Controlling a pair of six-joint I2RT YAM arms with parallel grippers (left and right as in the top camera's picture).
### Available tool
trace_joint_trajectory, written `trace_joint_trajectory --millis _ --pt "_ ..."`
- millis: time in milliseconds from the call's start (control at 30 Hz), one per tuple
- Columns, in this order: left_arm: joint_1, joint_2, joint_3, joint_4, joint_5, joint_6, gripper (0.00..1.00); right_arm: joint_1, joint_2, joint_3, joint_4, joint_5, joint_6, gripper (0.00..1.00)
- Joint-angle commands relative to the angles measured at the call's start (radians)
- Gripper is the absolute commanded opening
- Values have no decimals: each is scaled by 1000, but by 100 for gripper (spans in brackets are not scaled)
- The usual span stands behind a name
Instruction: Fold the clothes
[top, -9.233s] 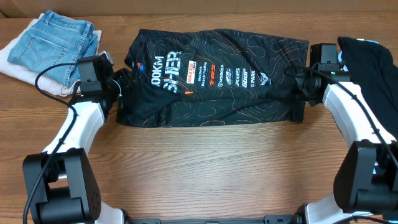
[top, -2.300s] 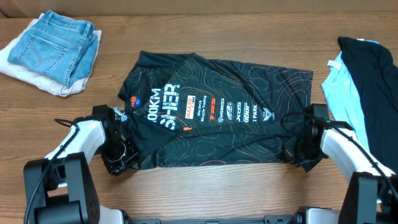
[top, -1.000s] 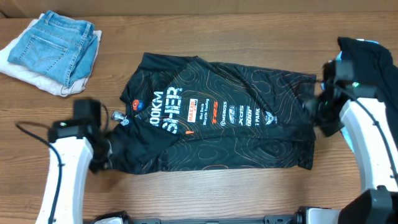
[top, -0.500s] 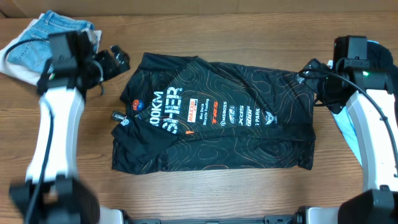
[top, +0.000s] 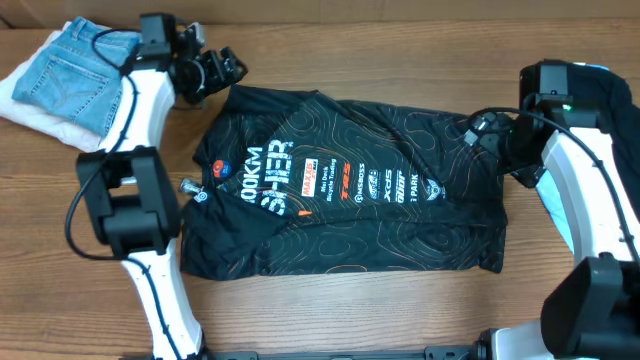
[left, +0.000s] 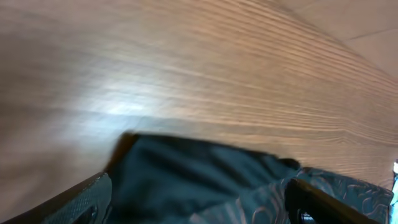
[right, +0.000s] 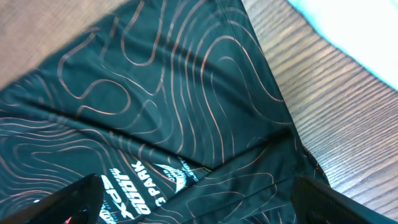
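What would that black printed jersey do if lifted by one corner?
Probably droop: the jersey lies creased and folded flat on the table, so it looks thin, floppy and likely light for its size. Pushed, it would probably bunch up rather than slide as one piece, judging by the wrinkles already in it.

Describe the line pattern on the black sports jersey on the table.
Black sports jersey: thin orange contour lines; clearest in right wrist view.

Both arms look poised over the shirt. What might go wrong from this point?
1. The left end effector, open at the far corner of the jersey, may pinch only one layer.
2. The right end effector, also open, works close beside the plain black garment; its arm may drag it.
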Motion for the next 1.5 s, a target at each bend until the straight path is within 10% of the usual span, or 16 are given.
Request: trace_joint_trajectory --millis 0,1467 --pt "-19 76 63 -1 27 25 91 -4 9 -13 7 -6 -12 100" --pt "-14 171 185 -18 -114 113 86 -4 93 -13 61 -11 -11 100"
